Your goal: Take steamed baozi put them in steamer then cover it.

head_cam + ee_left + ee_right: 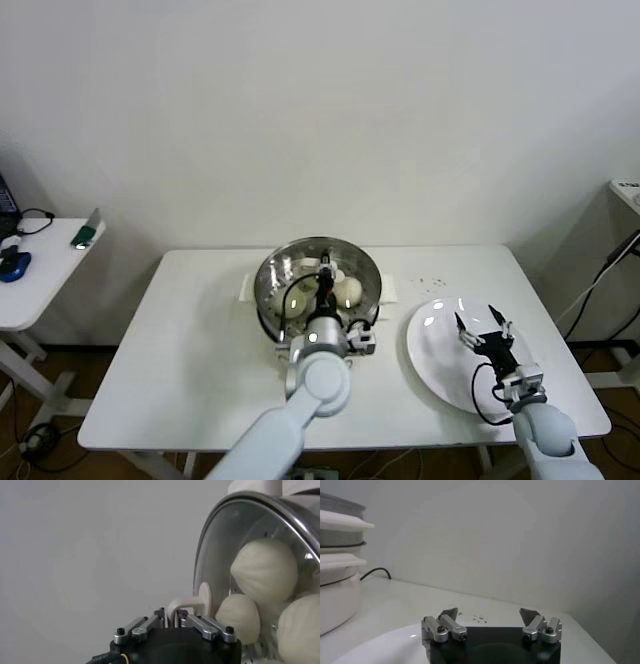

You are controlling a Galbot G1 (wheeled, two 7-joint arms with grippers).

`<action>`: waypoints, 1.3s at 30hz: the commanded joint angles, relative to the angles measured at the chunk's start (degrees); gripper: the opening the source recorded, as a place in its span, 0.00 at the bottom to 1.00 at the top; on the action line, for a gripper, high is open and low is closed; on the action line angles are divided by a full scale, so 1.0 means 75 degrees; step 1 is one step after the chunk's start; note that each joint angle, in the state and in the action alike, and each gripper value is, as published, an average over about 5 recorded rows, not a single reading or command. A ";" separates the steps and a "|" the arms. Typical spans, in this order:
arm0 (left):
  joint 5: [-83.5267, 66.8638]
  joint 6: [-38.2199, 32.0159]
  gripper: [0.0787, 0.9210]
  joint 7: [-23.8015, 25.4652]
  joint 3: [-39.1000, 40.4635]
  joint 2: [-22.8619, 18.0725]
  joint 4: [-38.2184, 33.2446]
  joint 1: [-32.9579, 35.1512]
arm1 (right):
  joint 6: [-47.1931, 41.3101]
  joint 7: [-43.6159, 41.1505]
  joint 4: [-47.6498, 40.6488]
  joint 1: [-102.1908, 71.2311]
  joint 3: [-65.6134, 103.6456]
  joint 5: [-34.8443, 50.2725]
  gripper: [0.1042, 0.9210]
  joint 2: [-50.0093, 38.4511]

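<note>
The steamer stands at the table's far middle, its steel basket on a white pot base. The clear glass cover lies over it, and several cream-white baozi show through the glass. My left gripper is shut on the cover's cream handle above the steamer. In the left wrist view the jaws pinch the handle, with the cover's metal rim and baozi behind the glass. My right gripper is open and empty over the white plate.
The steamer's white base shows at the side in the right wrist view, with a black cable behind it. Small dark specks lie on the table behind the plate. A side table stands at the left.
</note>
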 commanded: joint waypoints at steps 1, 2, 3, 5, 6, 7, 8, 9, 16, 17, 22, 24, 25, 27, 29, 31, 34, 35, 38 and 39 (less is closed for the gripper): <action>-0.0281 0.0382 0.24 0.0118 0.0011 0.0463 -0.0554 0.0068 | -0.0525 0.0066 0.0178 -0.0055 0.0059 -0.0231 0.88 -0.0013; -0.0304 0.0382 0.27 0.0153 -0.0003 0.0526 -0.0670 0.0092 | -0.0567 0.0065 0.0194 -0.0053 0.0069 -0.0175 0.88 -0.0014; -0.0317 0.0382 0.31 0.0178 -0.0019 0.0581 -0.0785 0.0120 | -0.0616 0.0063 0.0212 -0.0051 0.0079 -0.0129 0.88 -0.0014; -0.0354 0.0382 0.38 0.0243 -0.0054 0.0690 -0.1039 0.0203 | -0.0709 0.0056 0.0255 -0.0050 0.0094 -0.0098 0.88 -0.0034; -0.0370 0.0382 0.41 0.0274 -0.0069 0.0749 -0.1163 0.0256 | -0.0746 0.0055 0.0274 -0.0049 0.0098 -0.0093 0.88 -0.0045; -0.0392 0.0382 0.45 0.0305 -0.0081 0.0816 -0.1301 0.0324 | -0.0779 0.0057 0.0293 -0.0048 0.0102 -0.0062 0.88 -0.0055; -0.0426 0.0382 0.48 0.0340 -0.0095 0.0892 -0.1439 0.0400 | -0.0810 0.0064 0.0310 -0.0046 0.0107 -0.0015 0.88 -0.0063; -0.0456 0.0382 0.51 0.0369 -0.0109 0.0960 -0.1557 0.0473 | -0.0834 0.0071 0.0325 -0.0043 0.0114 0.0038 0.88 -0.0066; -0.0682 0.0382 0.76 0.0423 -0.0237 0.1577 -0.2547 0.0997 | -0.0957 0.0097 0.0458 -0.0038 0.0131 0.0168 0.88 -0.0129; -0.0732 0.0379 0.79 0.0398 -0.0272 0.1678 -0.2693 0.1098 | -0.0953 0.0097 0.0466 -0.0034 0.0132 0.0172 0.88 -0.0133; -0.1126 0.0276 0.88 0.0070 -0.0751 0.2027 -0.3379 0.1671 | -0.0900 0.0090 0.0502 -0.0035 0.0126 0.0184 0.88 -0.0141; -0.1438 0.0176 0.88 -0.0291 -0.1059 0.2175 -0.3634 0.1927 | -0.0876 0.0083 0.0515 -0.0045 0.0125 0.0183 0.88 -0.0141; -0.1629 0.0107 0.88 -0.0548 -0.1228 0.2250 -0.3752 0.2072 | -0.0862 0.0077 0.0525 -0.0052 0.0125 0.0181 0.88 -0.0141; -0.2107 -0.0026 0.88 -0.1122 -0.1633 0.2378 -0.3950 0.2383 | -0.0834 0.0069 0.0542 -0.0066 0.0125 0.0182 0.88 -0.0141; -0.2802 -0.0227 0.88 -0.1641 -0.2107 0.2441 -0.4132 0.2741 | -0.0816 0.0060 0.0570 -0.0084 0.0126 0.0180 0.88 -0.0146; -0.3730 -0.0574 0.88 -0.2179 -0.2607 0.2485 -0.4275 0.3101 | -0.0799 0.0055 0.0594 -0.0100 0.0127 0.0180 0.88 -0.0152; -0.5462 -0.1704 0.88 -0.3082 -0.3587 0.2512 -0.4366 0.3766 | -0.0758 0.0051 0.0630 -0.0128 0.0129 0.0195 0.88 -0.0144; -0.6058 -0.2149 0.88 -0.3335 -0.3995 0.2462 -0.4370 0.4026 | -0.0747 0.0049 0.0655 -0.0146 0.0131 0.0202 0.88 -0.0132; -0.7553 -0.3431 0.88 -0.3748 -0.5050 0.2150 -0.4295 0.4825 | -0.0726 0.0040 0.0789 -0.0240 0.0138 0.0211 0.88 -0.0091; -0.7957 -0.3886 0.88 -0.3805 -0.5347 0.2015 -0.4223 0.5082 | -0.0721 0.0036 0.0838 -0.0277 0.0139 0.0211 0.88 -0.0079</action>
